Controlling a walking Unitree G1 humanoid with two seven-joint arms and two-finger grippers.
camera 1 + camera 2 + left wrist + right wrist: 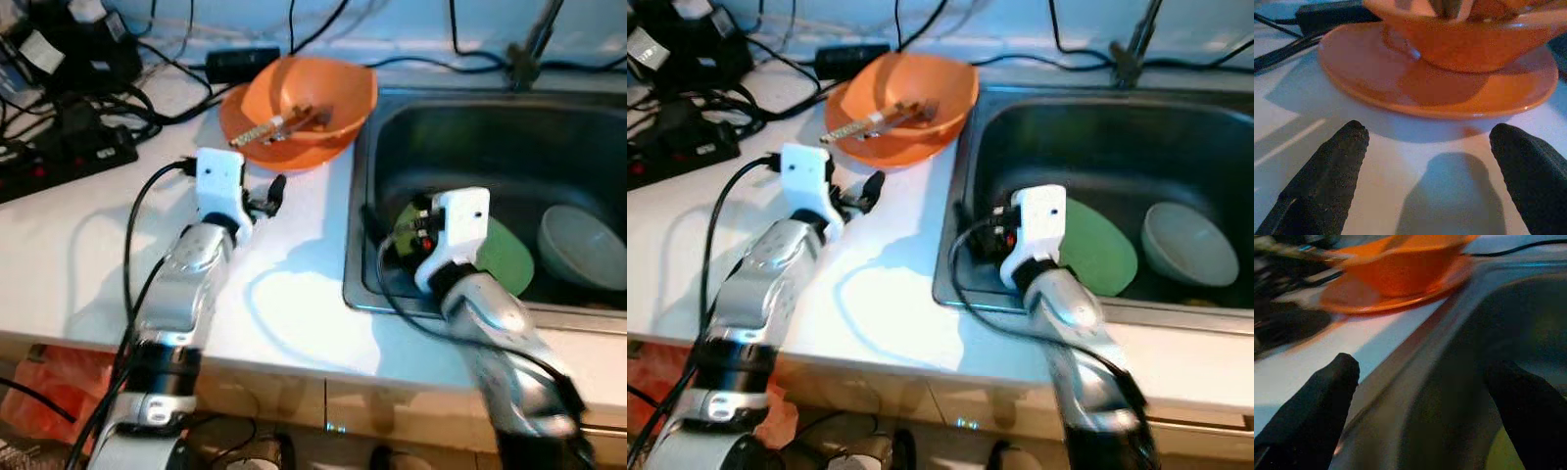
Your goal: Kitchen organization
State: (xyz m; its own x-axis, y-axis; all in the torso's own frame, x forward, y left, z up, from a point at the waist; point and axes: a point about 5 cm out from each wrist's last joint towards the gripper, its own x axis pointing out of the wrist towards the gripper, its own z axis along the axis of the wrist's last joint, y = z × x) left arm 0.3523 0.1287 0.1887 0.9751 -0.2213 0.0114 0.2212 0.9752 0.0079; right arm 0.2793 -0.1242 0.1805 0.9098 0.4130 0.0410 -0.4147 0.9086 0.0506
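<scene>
1. Orange bowl (312,98) on orange plate (1449,95), beside the sink (364,235).
2. Left gripper (1432,171), jaws apart, near the plate.
3. Right gripper (1420,406), jaws apart, over the sink's edge.
4. Green plate (1099,253) in the sink.

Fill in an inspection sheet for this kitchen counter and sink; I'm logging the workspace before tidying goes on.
Surface: white countertop, with a steel sink set in at the right.
Job's things: orange bowl on an orange plate, utensils inside the bowl; green plate and pale bowl in the sink.
Clutter: power strip and black adapter at the counter's back left.
Grippers: left gripper open, low over the counter just short of the orange plate; right gripper open, over the sink's left rim.
Cables: black cords across the back of the counter.
Surroundings: cabinet fronts below.
</scene>
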